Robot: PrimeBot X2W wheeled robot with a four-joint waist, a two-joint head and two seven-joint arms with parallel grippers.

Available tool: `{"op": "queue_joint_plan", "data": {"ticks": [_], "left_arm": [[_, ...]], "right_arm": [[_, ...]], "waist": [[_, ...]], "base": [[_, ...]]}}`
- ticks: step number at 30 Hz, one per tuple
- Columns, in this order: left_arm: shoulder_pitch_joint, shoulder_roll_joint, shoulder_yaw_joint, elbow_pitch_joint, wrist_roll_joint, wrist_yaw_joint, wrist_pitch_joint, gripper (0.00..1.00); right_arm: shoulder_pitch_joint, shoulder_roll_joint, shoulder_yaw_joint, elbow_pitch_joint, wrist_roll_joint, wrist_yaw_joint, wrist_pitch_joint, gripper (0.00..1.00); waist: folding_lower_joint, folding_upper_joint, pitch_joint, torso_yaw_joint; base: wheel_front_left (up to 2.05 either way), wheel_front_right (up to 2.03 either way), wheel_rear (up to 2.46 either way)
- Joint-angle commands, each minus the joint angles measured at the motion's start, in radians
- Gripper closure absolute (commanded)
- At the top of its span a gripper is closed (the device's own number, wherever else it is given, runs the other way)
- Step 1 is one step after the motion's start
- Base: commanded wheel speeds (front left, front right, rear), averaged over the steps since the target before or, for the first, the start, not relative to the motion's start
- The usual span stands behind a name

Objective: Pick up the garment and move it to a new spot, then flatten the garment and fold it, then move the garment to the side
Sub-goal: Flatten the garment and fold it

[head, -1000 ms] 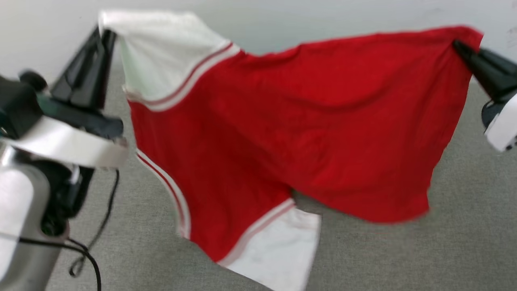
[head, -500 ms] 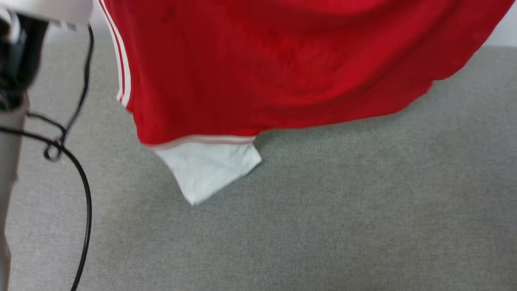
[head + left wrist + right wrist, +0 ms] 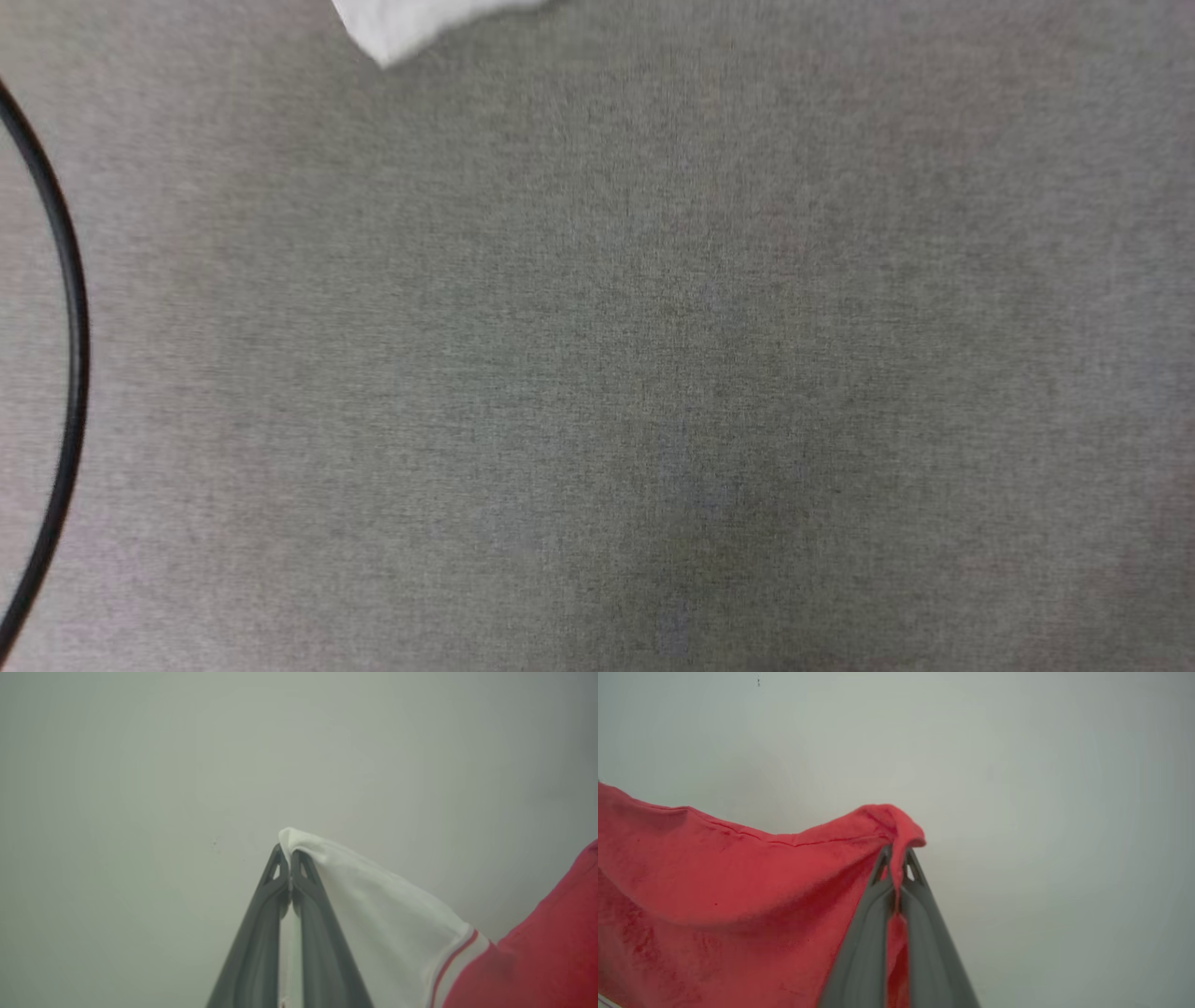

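The garment [image 3: 714,886] is a red jersey held up in the air against a pale wall. My left gripper [image 3: 289,856] is shut on the edge of its white sleeve [image 3: 373,905], which runs down to striped trim and red cloth at the lower right. My right gripper [image 3: 896,858] is shut on a bunched red corner, with the cloth sagging away to the left. In the head view a white sleeve tip [image 3: 401,23] hangs in at the top edge over the grey fabric surface [image 3: 653,373].
A black cable [image 3: 70,373] curves along the left edge of the head view above the grey surface. Both wrist views look at a plain pale wall [image 3: 140,765] behind the raised cloth.
The head camera has tilted downward, so the shirt and both arms slid up out of its picture, leaving a sleeve tip. Both grips on the shirt hold.
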Motion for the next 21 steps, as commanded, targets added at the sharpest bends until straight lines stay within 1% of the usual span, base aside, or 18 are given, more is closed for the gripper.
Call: {"op": "queue_joint_plan", "data": {"ticks": [1,3,5,8,11,17,18,21], "left_arm": [[-0.062,-0.008,-0.007,0.041,0.008,-0.005,-0.018,1.0],[-0.138,-0.011,-0.007,0.104,0.011,-0.009,-0.045,1.0],[-0.17,-0.014,-0.014,0.141,0.013,-0.013,-0.059,1.0],[-0.202,-0.012,-0.023,0.187,0.005,-0.016,-0.082,1.0],[-0.199,-0.009,-0.043,0.227,-0.001,-0.02,-0.099,1.0],[-0.116,0.003,-0.084,0.28,-0.023,-0.022,-0.152,1.0],[-0.041,0.013,-0.097,0.287,-0.046,-0.022,-0.181,1.0],[0.063,0.021,-0.1,0.276,-0.072,-0.023,-0.207,1.0]], "right_arm": [[-0.07,0.015,0.016,0.037,-0.012,-0.001,-0.023,1.0],[-0.159,0.027,0.039,0.099,-0.018,-0.001,-0.063,1.0],[-0.202,0.032,0.053,0.139,-0.022,-0.001,-0.093,1.0],[-0.246,0.036,0.084,0.194,-0.022,-0.001,-0.122,1.0],[-0.261,0.033,0.119,0.239,-0.01,-0.001,-0.147,1.0],[-0.202,0.024,0.198,0.306,0.041,-0.001,-0.201,1.0],[-0.143,0.019,0.234,0.329,0.077,-0.001,-0.231,1.0],[-0.058,0.009,0.277,0.338,0.116,-0.001,-0.263,1.0]], "waist": [[-0.0003,0.0,0.06,-0.008],[-0.0003,0.0,0.078,-0.008],[-0.0003,0.0,0.085,-0.007],[-0.0003,0.0,0.098,-0.005],[-0.0003,0.0,0.113,-0.001],[-0.0003,0.0,0.129,-0.002],[-0.0003,0.0,0.117,-0.003],[-0.0003,0.0,0.092,-0.002]], "base": [[0.0,0.0,0.0],[0.0,0.0,0.0],[0.0,0.0,0.0],[0.0,0.0,0.0],[0.0,0.0,0.0],[0.0,0.0,0.0],[0.0,0.0,0.0],[0.0,0.0,0.0]]}}
